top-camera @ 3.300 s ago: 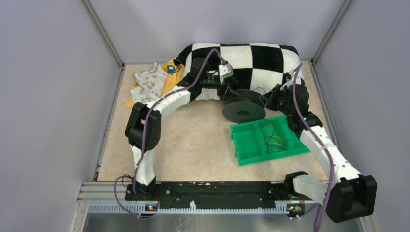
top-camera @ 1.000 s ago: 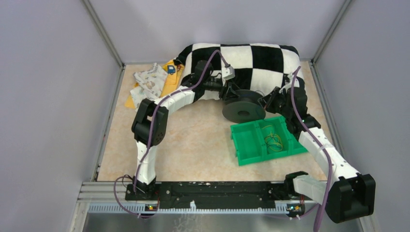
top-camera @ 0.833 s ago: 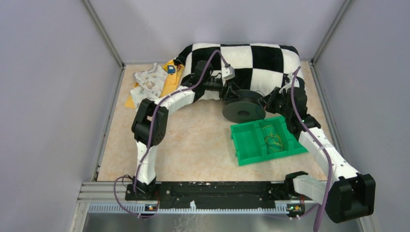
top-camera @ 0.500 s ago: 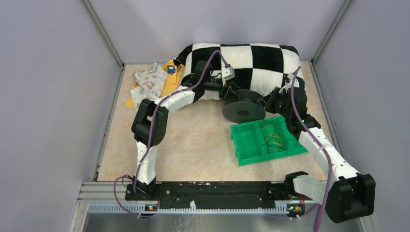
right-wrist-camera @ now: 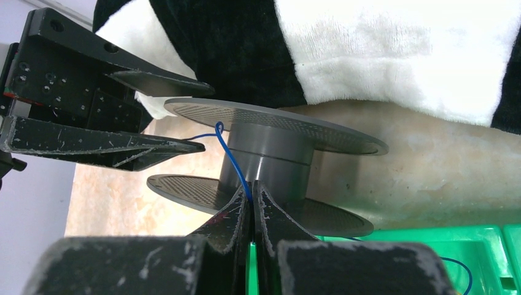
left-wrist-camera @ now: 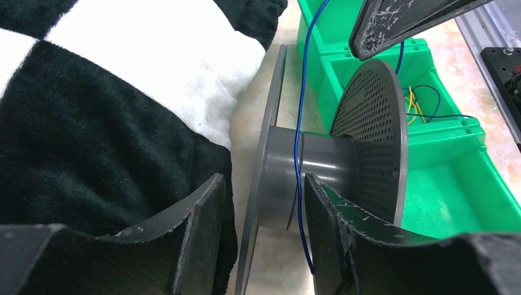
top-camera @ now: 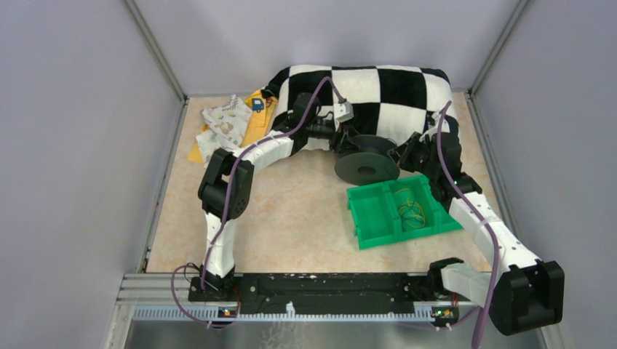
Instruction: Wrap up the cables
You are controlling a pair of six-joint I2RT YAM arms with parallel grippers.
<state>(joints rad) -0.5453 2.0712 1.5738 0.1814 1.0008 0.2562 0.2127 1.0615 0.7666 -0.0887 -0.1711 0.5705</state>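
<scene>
A black two-flanged spool (top-camera: 367, 165) stands on the table against the checkered pillow. A thin blue wire (left-wrist-camera: 297, 147) passes over its grey hub (right-wrist-camera: 270, 160). My left gripper (top-camera: 345, 138) is open; its jaws (left-wrist-camera: 263, 179) straddle one thin flange, one finger (left-wrist-camera: 332, 227) between the flanges, without clamping it. My right gripper (top-camera: 404, 153) is shut on the blue wire (right-wrist-camera: 232, 157), its fingertips (right-wrist-camera: 252, 187) above the rim of the tray-side flange. The wire runs from the right jaws towards the left gripper.
A black-and-white checkered pillow (top-camera: 378, 87) lies right behind the spool. A green divided tray (top-camera: 378, 218) with yellow and blue looped strands (top-camera: 412, 207) sits just in front of it. Patterned cloth and a yellow sheet (top-camera: 227, 123) lie far left. Grey walls enclose the table.
Since 3.3 s ago my left arm has shifted right and its gripper has sunk to the spool's flange. Over the last second nothing visibly moved.
</scene>
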